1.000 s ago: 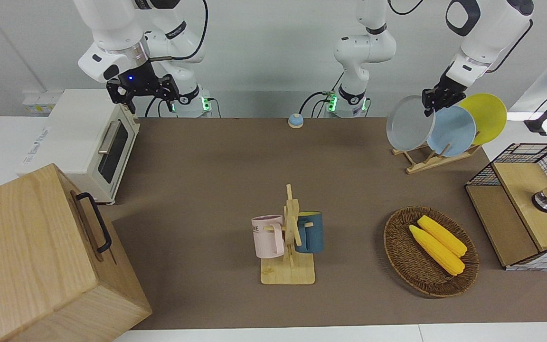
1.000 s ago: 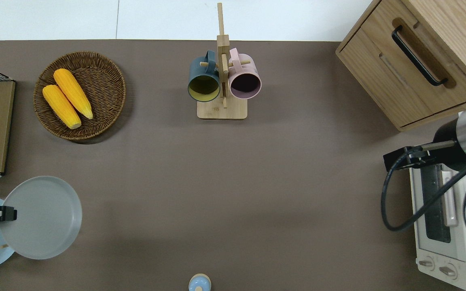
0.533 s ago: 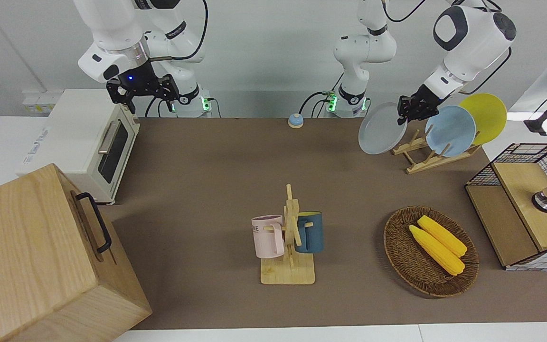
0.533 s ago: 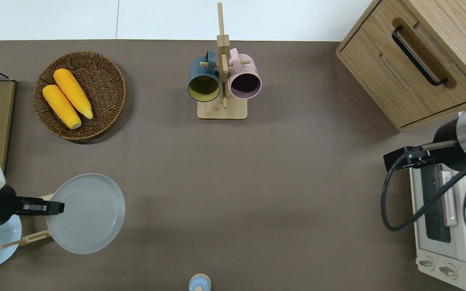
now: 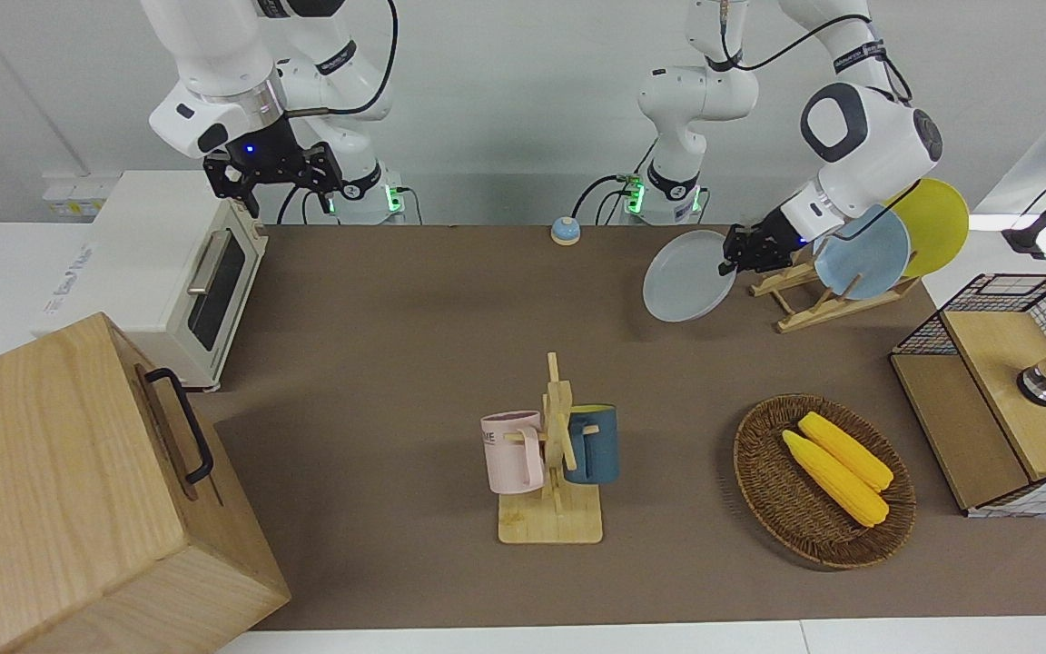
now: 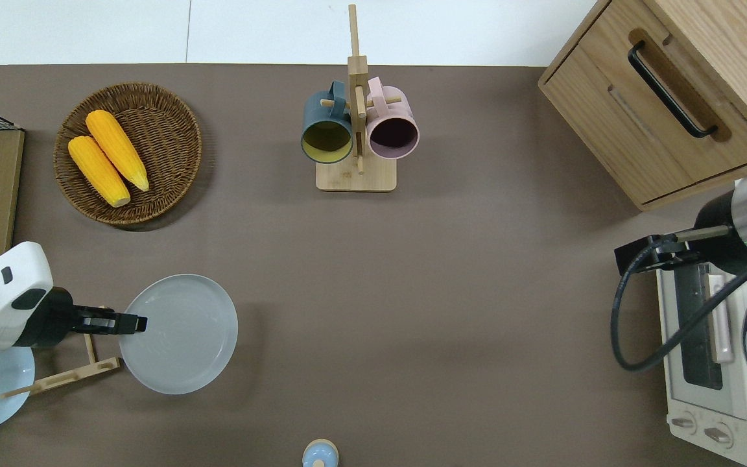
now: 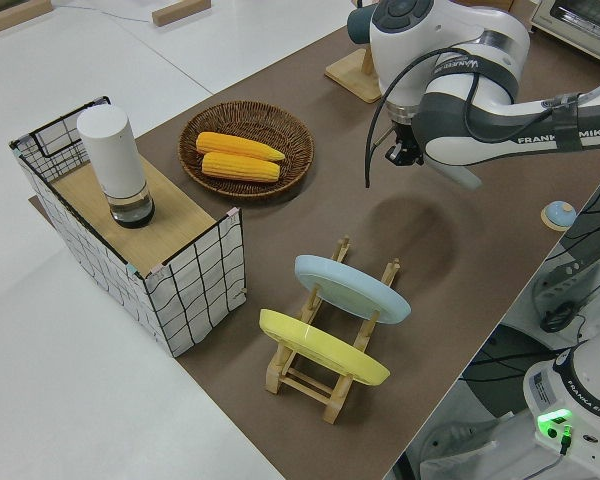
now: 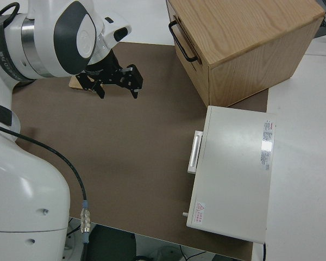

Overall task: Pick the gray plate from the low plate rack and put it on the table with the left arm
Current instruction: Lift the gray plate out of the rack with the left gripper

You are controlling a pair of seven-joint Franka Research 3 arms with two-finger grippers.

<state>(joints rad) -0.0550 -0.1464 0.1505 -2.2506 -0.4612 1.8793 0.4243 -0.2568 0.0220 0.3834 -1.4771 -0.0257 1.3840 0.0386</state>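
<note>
Transfer phase, front and overhead views. The gray plate (image 5: 688,288) is shown gripped at its rim by the left end effector (image 5: 741,257), which is clenched on the edge nearest the low plate rack (image 5: 815,301). Over the preceding second the plate has been carried out of the rack, away from the light blue plate (image 5: 866,251) and yellow plate (image 5: 928,223) that remain slotted there, and swung toward the middle of the desk (image 6: 451,311). It has also been lowered and tipped from near upright toward flat. In the overhead view the plate (image 6: 179,342) is seen over bare mat just beside the rack's free end, with its shadow close under it; contact with the desk cannot be confirmed. The pick is therefore judged complete, and only the final lowering and release are judged to remain. The right arm is parked, its end effector (image 8: 117,80) held released.
</note>
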